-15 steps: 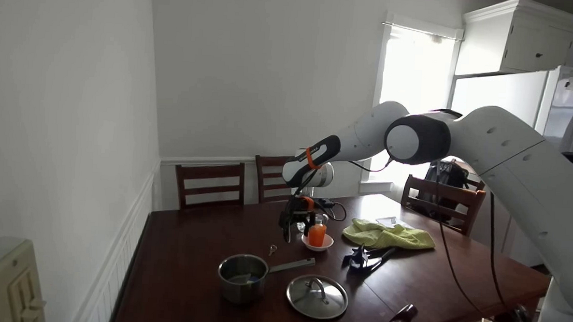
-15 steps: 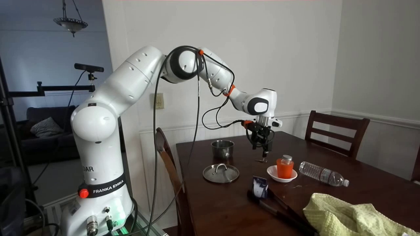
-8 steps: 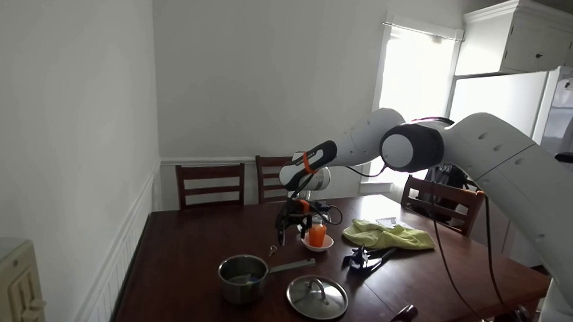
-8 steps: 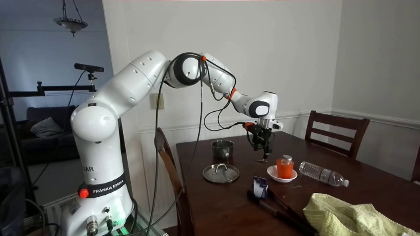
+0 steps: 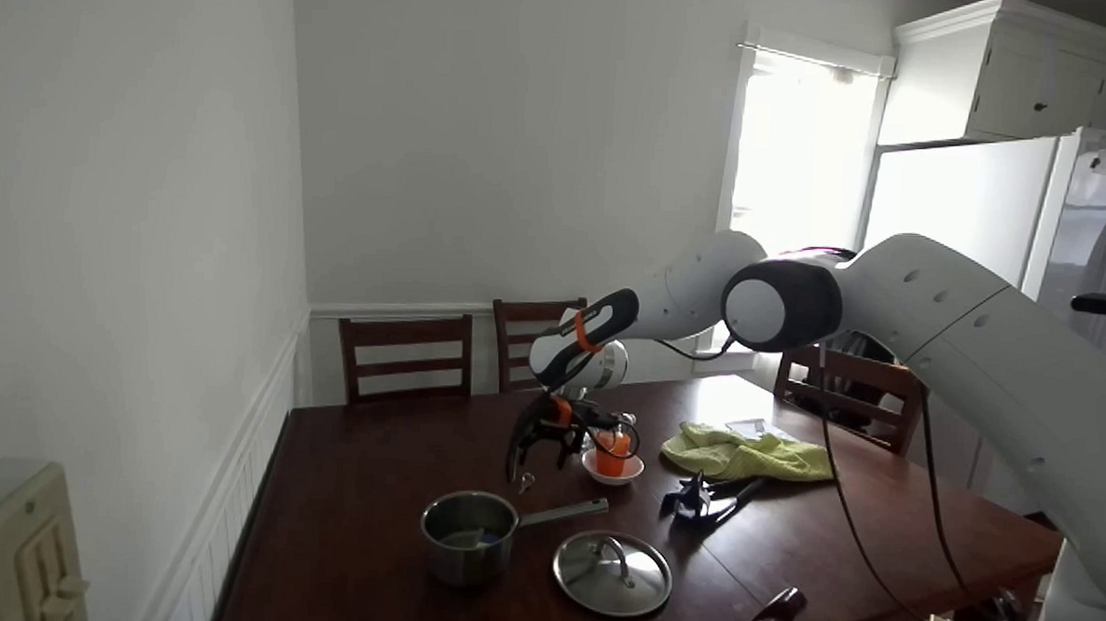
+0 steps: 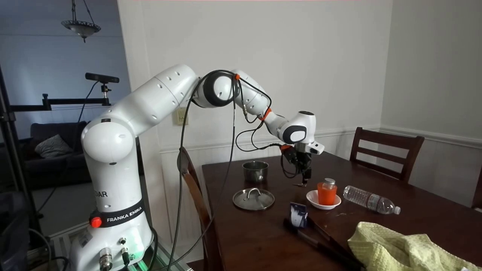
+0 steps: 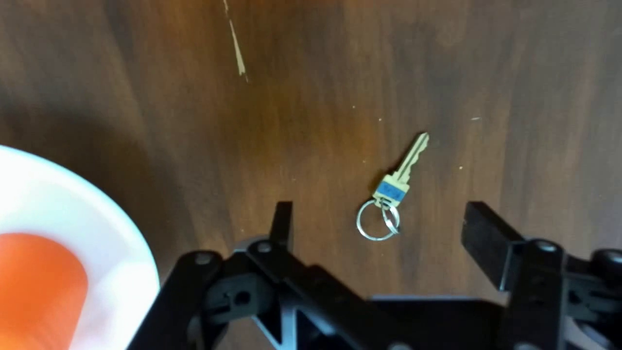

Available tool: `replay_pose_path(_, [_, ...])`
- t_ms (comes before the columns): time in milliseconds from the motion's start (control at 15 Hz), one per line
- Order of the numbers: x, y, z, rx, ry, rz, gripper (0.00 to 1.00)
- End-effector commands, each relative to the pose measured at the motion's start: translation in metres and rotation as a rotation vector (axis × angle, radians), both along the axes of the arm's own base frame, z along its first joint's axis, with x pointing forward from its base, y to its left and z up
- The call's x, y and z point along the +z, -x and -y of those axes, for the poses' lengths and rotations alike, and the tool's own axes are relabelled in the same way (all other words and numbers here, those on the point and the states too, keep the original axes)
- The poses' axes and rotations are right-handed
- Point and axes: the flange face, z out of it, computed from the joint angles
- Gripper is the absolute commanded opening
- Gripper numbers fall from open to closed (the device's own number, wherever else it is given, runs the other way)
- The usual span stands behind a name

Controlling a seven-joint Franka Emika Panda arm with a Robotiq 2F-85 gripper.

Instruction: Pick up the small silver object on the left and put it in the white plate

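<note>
Flat on the dark tabletop, here's your target: the key, blue label up, silver ring looped through its head. It looks light, stiff and hard to harm, but thin and probably slick; a high pinch may just scrape over it. The ring seems loose and could swing, so you want the broad head across its edges, tips nearly grazing the tabletop. And your gripper is spread wide with nothing in it, its 2 fingers either side of the ring end in the wrist view! Near it, the white plate, with the orange container standing in it, so you'll likely need the gap by the rim. Farther out, the saucepan sits across the key from the plate, a lid near it.
</note>
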Motion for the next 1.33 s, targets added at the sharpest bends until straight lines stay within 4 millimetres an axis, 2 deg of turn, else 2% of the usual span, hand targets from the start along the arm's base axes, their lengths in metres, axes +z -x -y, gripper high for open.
replay_pose_path(0, [-0.015, -0.012, 0.003, -0.067, -0.027, -0.001, 0.84])
replay_pose_path(333, [-0.031, -0.023, 0.002, -0.089, -0.024, 0.013, 0.75])
replay_pose_path(467, [-0.035, -0.028, -0.001, -0.089, -0.019, 0.015, 0.64])
replay_pose_path(533, [-0.037, -0.030, -0.002, -0.088, -0.017, 0.020, 0.46])
replay_pose_path(600, [-0.038, -0.033, -0.003, -0.088, -0.011, 0.021, 0.40])
replay_pose_path(667, [-0.039, -0.034, -0.003, -0.087, -0.008, 0.024, 0.38])
replay_pose_path(1000, [-0.040, -0.037, -0.004, -0.080, -0.009, -0.025, 0.02])
replay_pose_path(1133, [-0.039, -0.035, -0.005, -0.067, -0.019, -0.060, 0.00])
replay_pose_path(1267, [-0.020, -0.028, -0.002, -0.053, -0.029, -0.073, 0.00])
